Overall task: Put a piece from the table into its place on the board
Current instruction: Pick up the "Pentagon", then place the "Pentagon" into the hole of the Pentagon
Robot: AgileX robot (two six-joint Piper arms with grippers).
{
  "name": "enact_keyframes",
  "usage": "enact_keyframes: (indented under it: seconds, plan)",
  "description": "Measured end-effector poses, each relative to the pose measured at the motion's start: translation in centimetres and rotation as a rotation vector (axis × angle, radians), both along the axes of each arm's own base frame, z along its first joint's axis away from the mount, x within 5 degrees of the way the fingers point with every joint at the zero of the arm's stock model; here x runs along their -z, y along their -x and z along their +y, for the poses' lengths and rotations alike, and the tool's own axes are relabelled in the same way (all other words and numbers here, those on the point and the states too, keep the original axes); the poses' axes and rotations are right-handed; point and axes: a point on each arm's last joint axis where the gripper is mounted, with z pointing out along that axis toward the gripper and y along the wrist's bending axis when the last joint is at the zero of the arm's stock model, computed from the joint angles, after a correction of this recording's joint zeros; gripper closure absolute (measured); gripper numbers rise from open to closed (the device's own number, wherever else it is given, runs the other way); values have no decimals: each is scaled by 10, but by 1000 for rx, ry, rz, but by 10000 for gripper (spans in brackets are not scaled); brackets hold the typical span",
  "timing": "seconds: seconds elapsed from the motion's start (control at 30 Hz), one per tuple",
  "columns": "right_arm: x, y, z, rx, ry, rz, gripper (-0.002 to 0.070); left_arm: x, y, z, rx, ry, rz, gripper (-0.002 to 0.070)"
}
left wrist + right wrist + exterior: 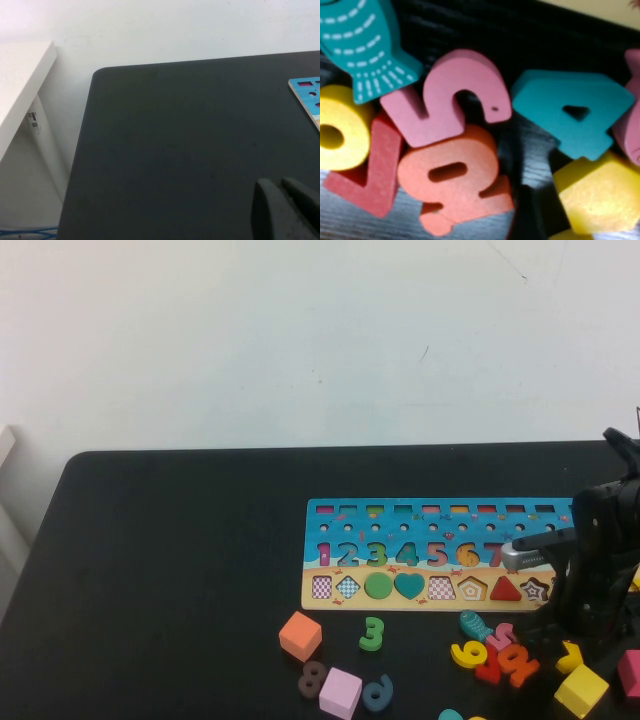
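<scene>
The puzzle board [440,555] lies at the table's right, with empty slots for numbers and shapes in it; its corner shows in the left wrist view [306,92]. My right gripper [558,625] hangs low over the loose pile in front of the board. The right wrist view shows a pink 5 [455,97], teal 4 [575,112], orange number [455,180], red 7 [365,170], teal fish [365,40] and yellow piece [600,195] close below. My left gripper [282,202] is shut and empty over bare table, out of the high view.
More loose pieces lie in front of the board: an orange cube [300,635], green 3 [372,633], brown 8 [312,678], pink cube [340,692], blue number [378,692], yellow cube [581,690]. A white shelf [20,85] stands beyond the table's left edge.
</scene>
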Motion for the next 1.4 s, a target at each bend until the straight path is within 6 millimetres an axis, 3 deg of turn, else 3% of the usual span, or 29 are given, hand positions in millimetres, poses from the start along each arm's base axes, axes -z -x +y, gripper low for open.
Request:
enact_keyframes:
  seconds: [0.27, 0.53, 0.93, 1.13, 1.4]
  plan:
    - [4, 1, 1, 21, -14, 15, 311, 0, 0, 0, 0, 0, 1, 676]
    - [1, 1, 1, 19, -13, 16, 311, 0, 0, 0, -1, 3, 2, 676]
    - [-69, -4, 0, -193, -21, -140, 311, 0, 0, 0, -1, 3, 2, 676]
    - [-94, -19, 13, -380, -17, -137, 311, 0, 0, 0, -1, 3, 2, 676]
    - [-92, -46, 44, -605, -86, -173, 311, 0, 0, 0, -1, 5, 2, 676]
